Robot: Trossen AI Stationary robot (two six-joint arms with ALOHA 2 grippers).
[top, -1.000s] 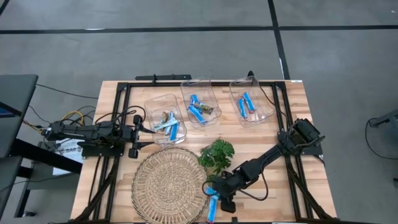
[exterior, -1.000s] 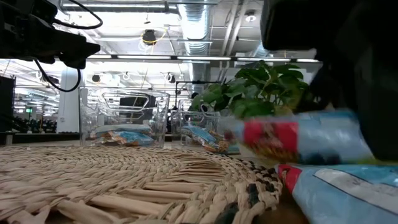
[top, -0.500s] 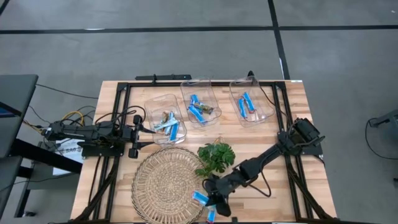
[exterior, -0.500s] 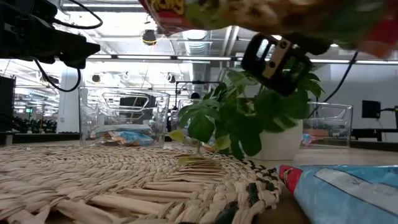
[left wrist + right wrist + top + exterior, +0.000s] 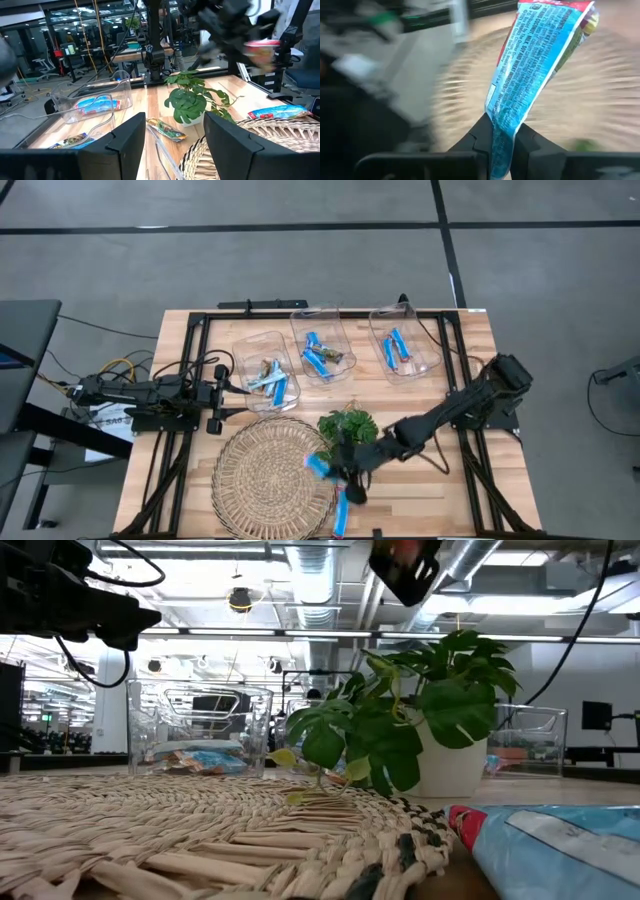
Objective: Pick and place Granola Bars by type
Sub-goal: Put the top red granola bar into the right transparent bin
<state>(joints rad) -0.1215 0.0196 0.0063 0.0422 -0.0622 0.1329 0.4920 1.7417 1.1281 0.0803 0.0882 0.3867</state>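
My right gripper (image 5: 336, 465) hangs over the right edge of the woven mat (image 5: 265, 475), just in front of the potted plant (image 5: 346, 428), and is shut on a blue granola bar with a red tip (image 5: 320, 467). A second blue bar (image 5: 342, 511) lies flat on the table by the mat's near right edge and fills the low view's foreground (image 5: 545, 840). More bars lie in three clear bins (image 5: 322, 345). My left gripper (image 5: 175, 135) is open and waits at the table's left side by the left bin (image 5: 265, 370). My right gripper pinches the blue bar between its two fingers (image 5: 481, 131) at the wrapper's blue end (image 5: 501, 127). The bar sticks straight out ahead of the fingers, and its red-tipped end (image 5: 555, 7) is free. It is lifted clear above the mat.
The leafy plant in a white pot (image 5: 430, 730) stands right behind the held bar, between the mat and the bins. Black frame rails (image 5: 300, 312) run round the table. The middle bin also holds a brown-wrapped bar (image 5: 335, 357). Cables trail at the left edge (image 5: 110, 370).
My right gripper, shut on the bar, has risen from table height by the mat's near right edge and moved toward the far edge, up to the plant. The bar is now lifted clear. The second blue bar has stayed on the table.
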